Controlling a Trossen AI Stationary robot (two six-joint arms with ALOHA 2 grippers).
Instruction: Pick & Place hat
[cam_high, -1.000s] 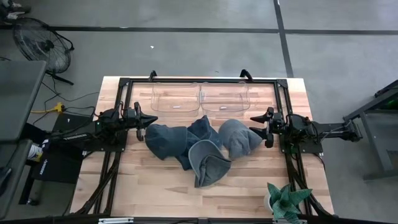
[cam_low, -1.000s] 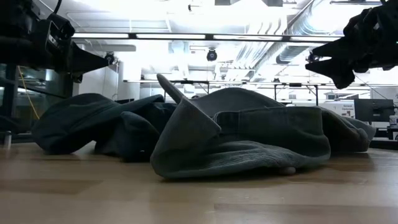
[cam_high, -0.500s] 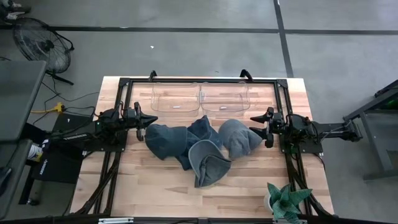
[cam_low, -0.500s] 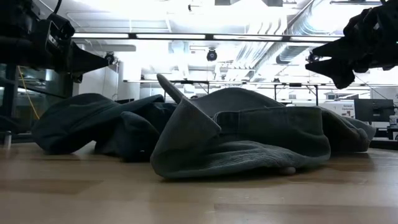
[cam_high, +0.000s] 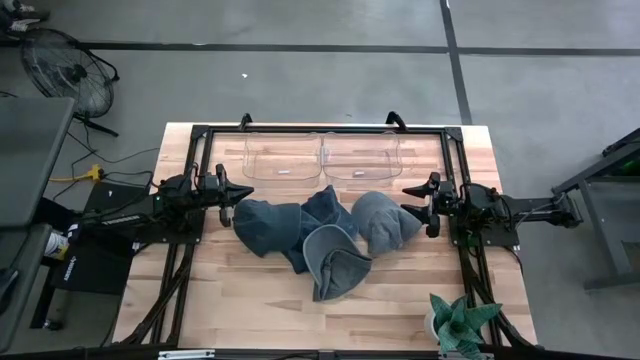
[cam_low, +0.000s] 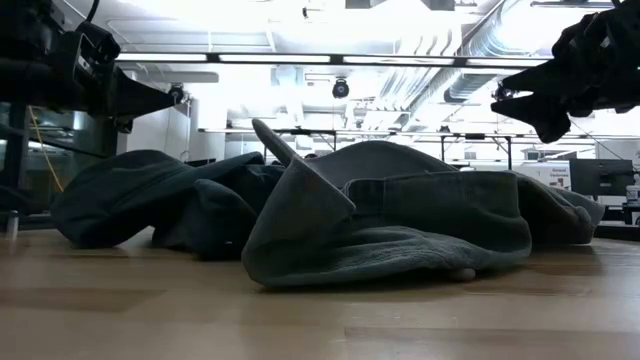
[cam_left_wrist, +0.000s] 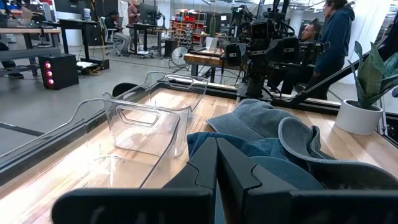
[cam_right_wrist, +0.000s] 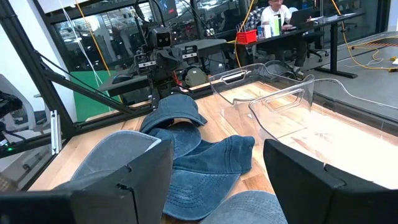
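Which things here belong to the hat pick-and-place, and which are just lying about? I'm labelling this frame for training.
Part of the job:
pile of blue hats
two clear bins
left gripper, shut, beside the pile
right gripper, open, at the pile's other side

Just lying about:
potted plant
floor fan

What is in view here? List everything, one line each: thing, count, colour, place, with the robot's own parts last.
hats: a pile, exact count unclear, blue denim, middle of the table, overlapping one another.
bins: two, clear plastic, side by side at the table's far edge, both empty.
potted plant: one, green in a white pot, near right corner of the table.
table: one, light wood, under a black frame.
fan: one, black, on the floor off the far left corner.
left gripper: one, dark, fingers shut, just left of the pile, holding nothing.
right gripper: one, dark, fingers open, just right of the pile, holding nothing.
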